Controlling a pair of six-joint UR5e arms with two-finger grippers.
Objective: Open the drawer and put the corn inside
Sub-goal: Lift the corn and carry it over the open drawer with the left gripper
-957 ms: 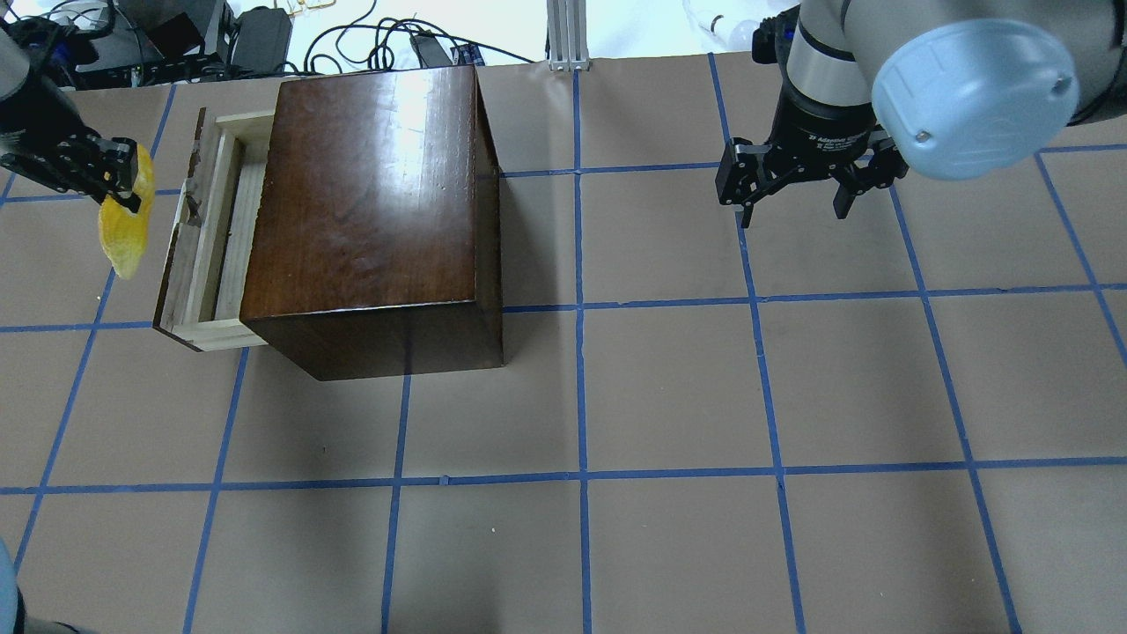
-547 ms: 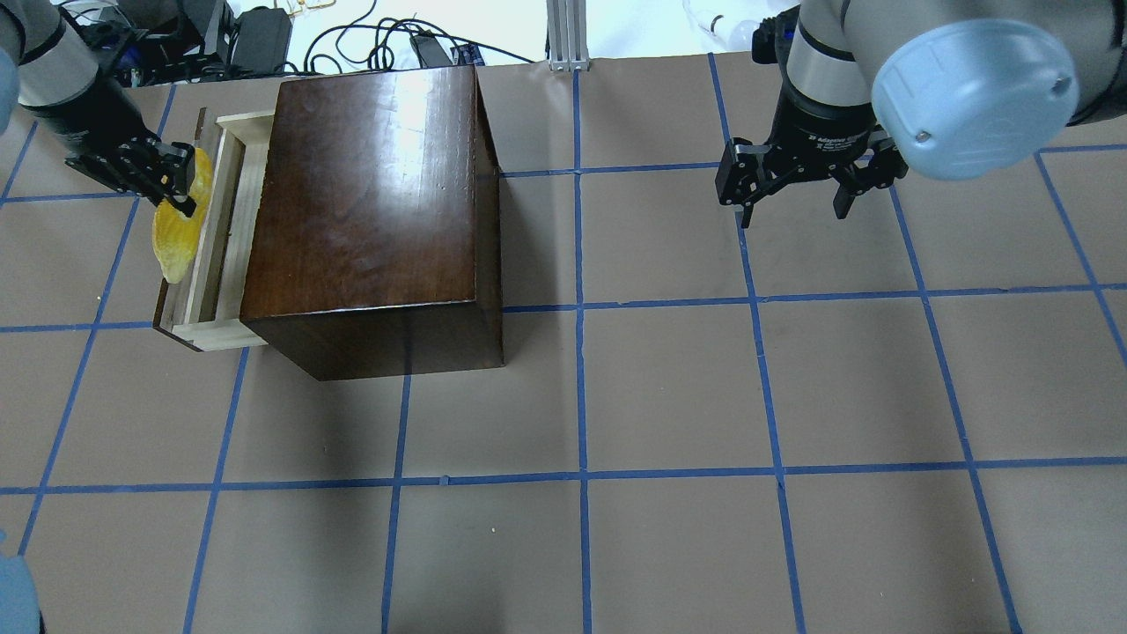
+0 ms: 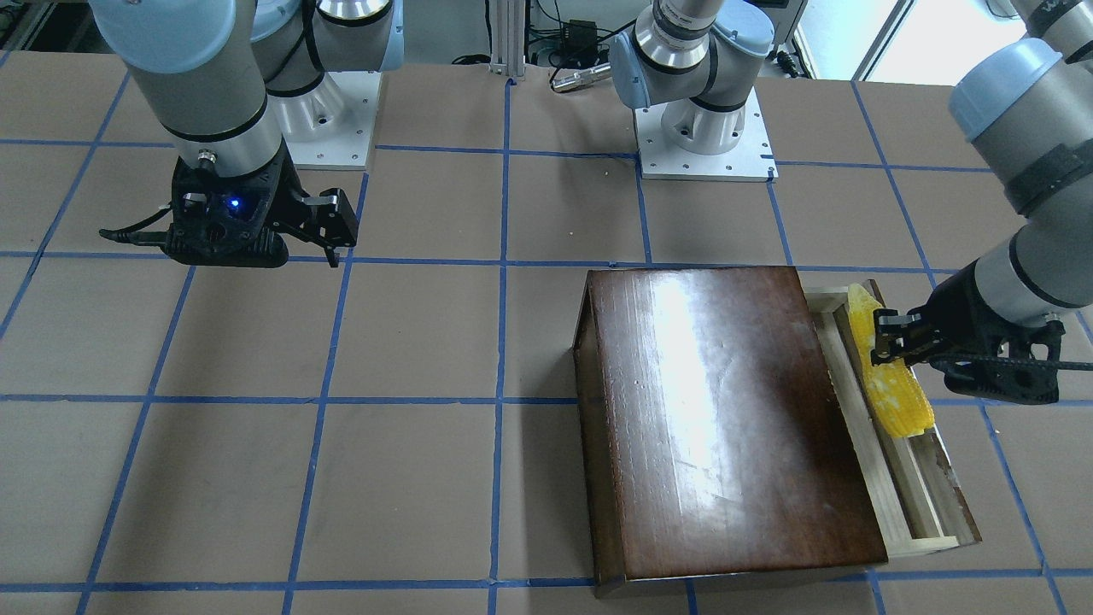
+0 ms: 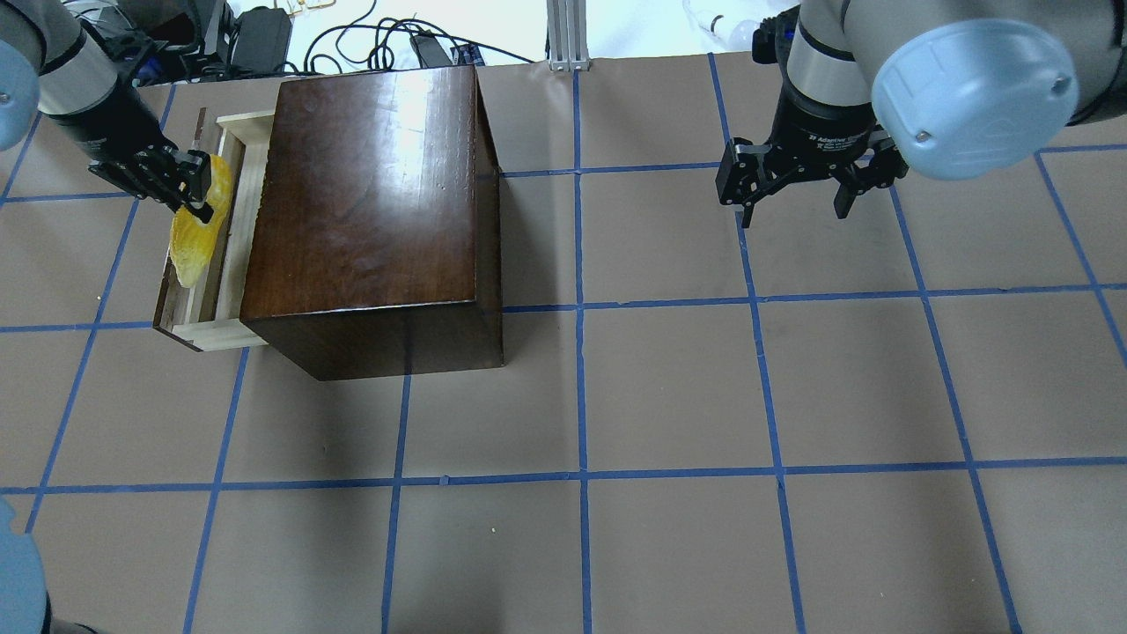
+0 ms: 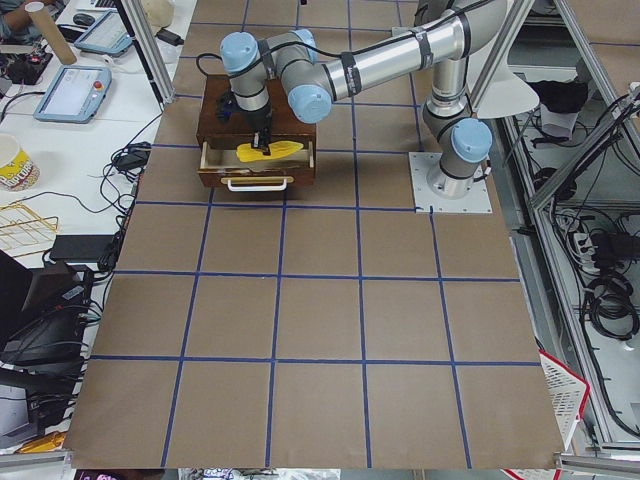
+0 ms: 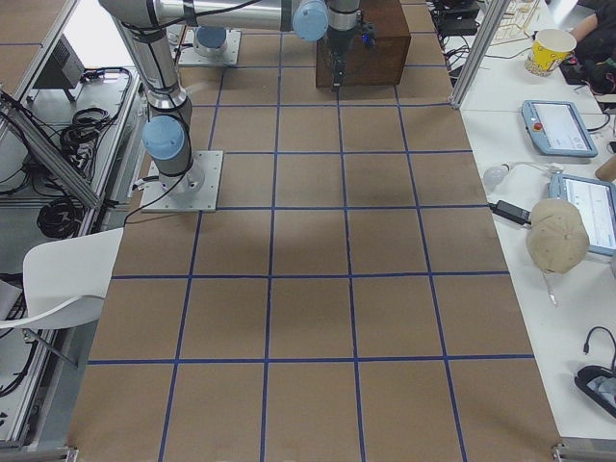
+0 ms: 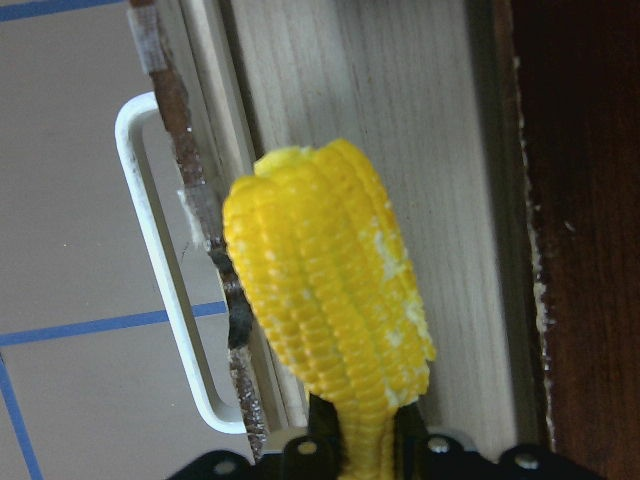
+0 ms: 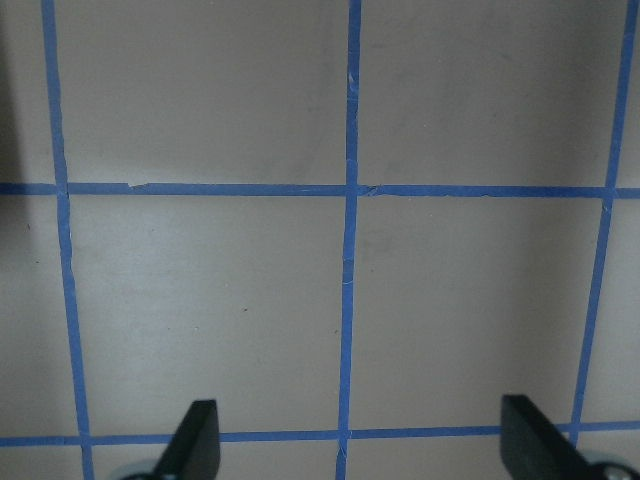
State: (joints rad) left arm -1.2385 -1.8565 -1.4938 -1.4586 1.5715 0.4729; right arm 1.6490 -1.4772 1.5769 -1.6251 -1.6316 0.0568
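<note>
1. The drawer [image 4: 231, 264] stands pulled out of the dark box [image 4: 370, 202], which sits toward the far left corner of the surface [image 4: 669, 379]. The drawer opens toward the surface's left edge, and its pale tray shows as a narrow strip between the box and the scuffed front panel.
2. My left fingers [image 3: 890, 325] are clamped on the corn [image 4: 195, 238] near one end. The rest of the cob sticks out past the fingertips, so the free end leads.
3. This is the relation I care about: the cob's long axis runs parallel to the front panel, along the length of the tray rather than across it. Across, it would not fit the exposed strip, I think.
4. In the left wrist view the corn hangs over the tray floor on the panel side. Its outer flank overlaps the panel's top edge, with the white handle [image 7: 160, 280] just beyond.
5. I judge it to be held above the tray, not resting in it. I cannot tell how much height is left.
6. My worry is the sideways offset. If the cob sits partly over the panel, it could catch the rim on release, so I would nudge it toward the box before lowering and letting go.
7. The right fingers [image 8: 195, 445] are spread apart and empty, hovering over bare surface near the far edge on the right half, well apart from the box. The left arm is the only one placed to finish.
</note>
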